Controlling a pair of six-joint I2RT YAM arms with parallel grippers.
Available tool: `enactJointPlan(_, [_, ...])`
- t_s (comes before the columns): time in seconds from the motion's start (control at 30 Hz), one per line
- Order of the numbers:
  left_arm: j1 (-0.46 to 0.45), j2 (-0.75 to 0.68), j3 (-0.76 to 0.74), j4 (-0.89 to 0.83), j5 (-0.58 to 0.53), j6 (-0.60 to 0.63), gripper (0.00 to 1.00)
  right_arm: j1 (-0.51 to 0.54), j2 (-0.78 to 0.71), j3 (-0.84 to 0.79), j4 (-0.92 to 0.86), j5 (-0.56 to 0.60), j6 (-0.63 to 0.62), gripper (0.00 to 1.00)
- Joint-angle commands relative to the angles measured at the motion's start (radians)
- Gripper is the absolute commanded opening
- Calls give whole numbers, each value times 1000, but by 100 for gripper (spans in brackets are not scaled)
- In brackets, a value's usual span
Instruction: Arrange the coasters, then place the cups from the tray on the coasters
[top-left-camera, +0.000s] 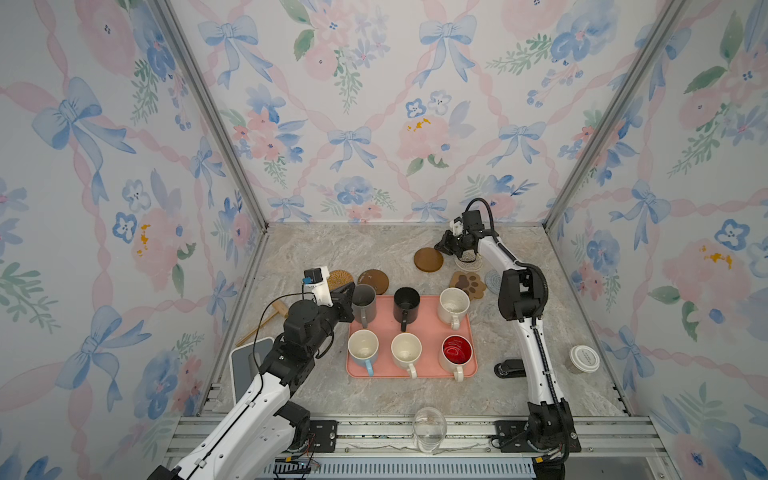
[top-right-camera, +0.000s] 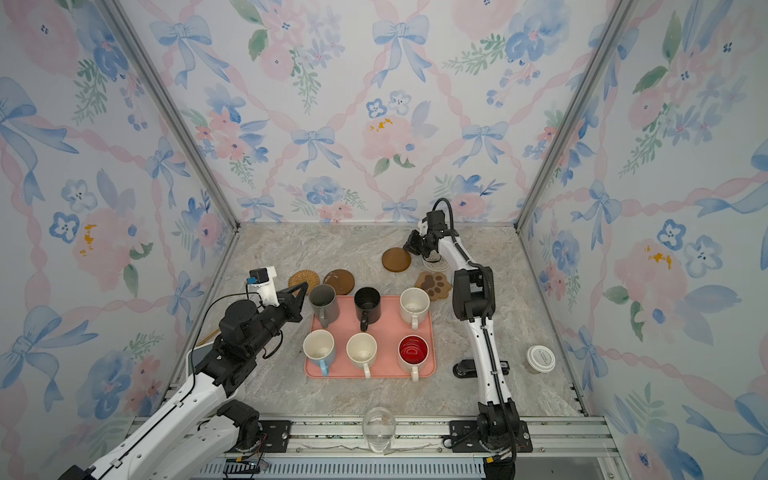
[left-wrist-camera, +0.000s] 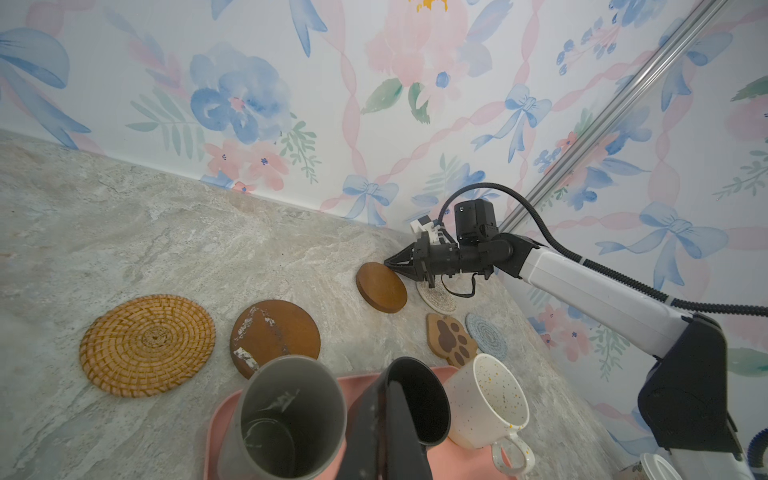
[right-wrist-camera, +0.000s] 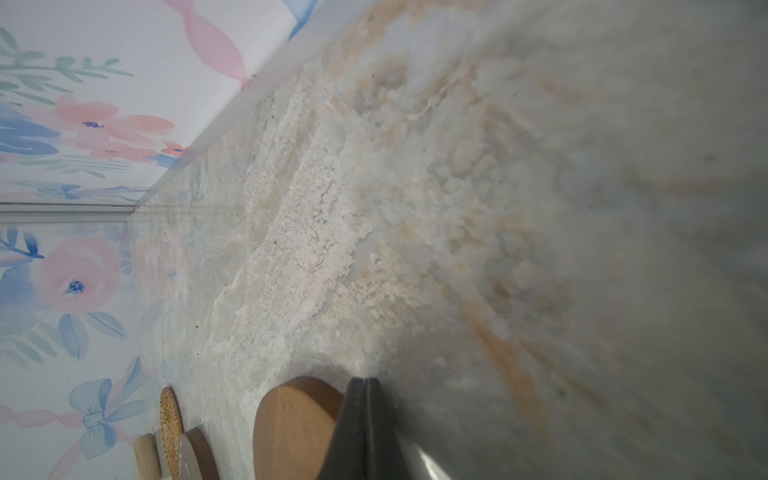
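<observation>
A clear glass (top-left-camera: 430, 428) stands at the front edge of the table, nearest the camera in both top views. The right gripper (top-left-camera: 442, 246) is pressed shut on nothing, low over the far right of the table, with its tips at the edge of the plain brown coaster (top-left-camera: 428, 260); whether they touch it I cannot tell. The white woven coaster (top-left-camera: 467, 262) lies partly under that gripper, and the paw-print coaster (top-left-camera: 468, 284) and grey-blue coaster (top-left-camera: 494, 281) sit nearer, just behind the tray (top-left-camera: 411, 375). The left gripper (top-right-camera: 303, 289) is likewise shut and empty, hanging just beside the grey mug (top-left-camera: 364, 303) at the tray's far left corner. Behind it lie the rattan coaster (top-left-camera: 340, 279) and the scuffed brown coaster (top-left-camera: 373, 281). All six mugs stand upright on the tray: grey, black mug (top-left-camera: 407, 305) and speckled cream mug (top-left-camera: 454, 305) in the far row, pale blue mug (top-left-camera: 363, 349), cream mug (top-left-camera: 406, 351) and red-lined mug (top-left-camera: 457, 353) in the near row.
</observation>
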Motion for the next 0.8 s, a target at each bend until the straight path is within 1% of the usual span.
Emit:
enactJointPlan(0.0, [-11, -27, -39, 28, -21, -2, 0, 25, -10, 1, -195, 10, -100, 0])
enactJointPlan(0.13, [-13, -47, -64, 42, -31, -1, 0, 42, -20, 0, -257, 21, -157, 0])
enactJointPlan(0.43, [-15, -89, -95, 49, -52, 9, 0, 73, -43, -19, -314, 29, -198, 0])
enactJointPlan(0.77, [-15, -79, -101, 49, -56, 17, 0, 93, -122, -135, -313, 9, -227, 0])
